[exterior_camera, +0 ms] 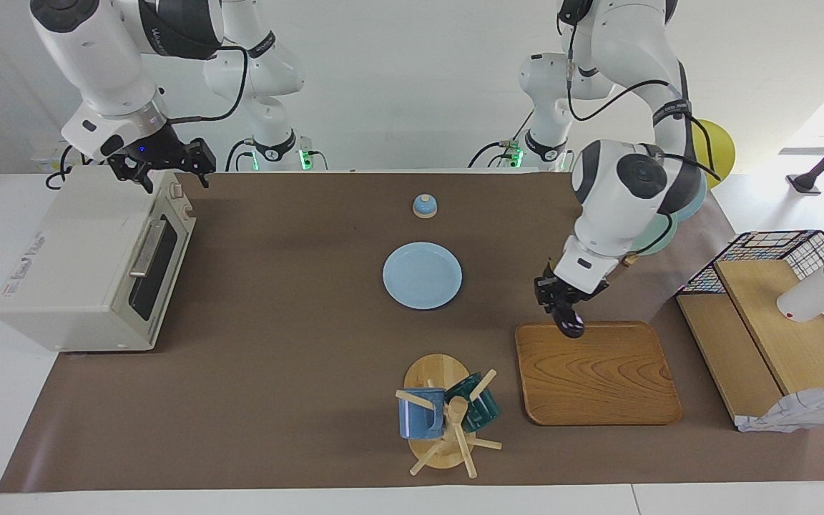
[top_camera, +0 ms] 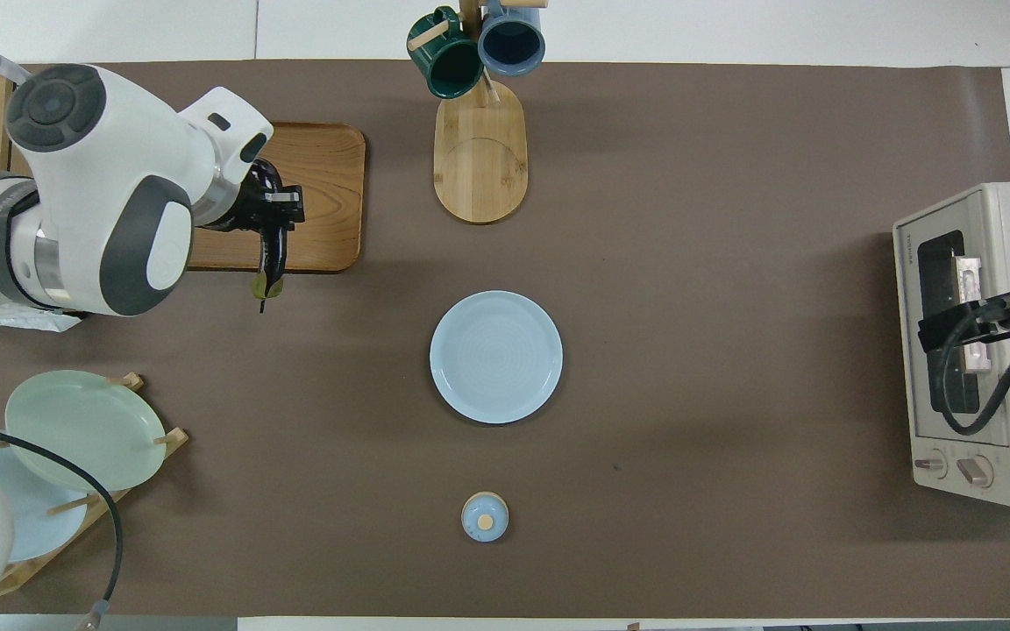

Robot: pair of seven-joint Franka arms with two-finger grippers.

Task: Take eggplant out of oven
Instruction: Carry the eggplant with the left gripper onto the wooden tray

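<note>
Brown surface (exterior_camera: 276,372): oven (exterior_camera: 90,265) shut. Left claw (exterior_camera: 562,315) grips eggplant (top_camera: 270,254) over wooden tray (exterior_camera: 598,375) edge. Step: placement. Next: lower, release. Right claw (exterior_camera: 162,163) open, waits over oven.

Robotics laboratory arranged as a mock kitchen: two white robot arms stand at the top of the frame against a bare white wall; a brown mat (exterior_camera: 276,343) carries a toaster oven (exterior_camera: 90,265), plate (exterior_camera: 422,275), mug rack (exterior_camera: 440,422) and wooden tray (exterior_camera: 598,375).
</note>
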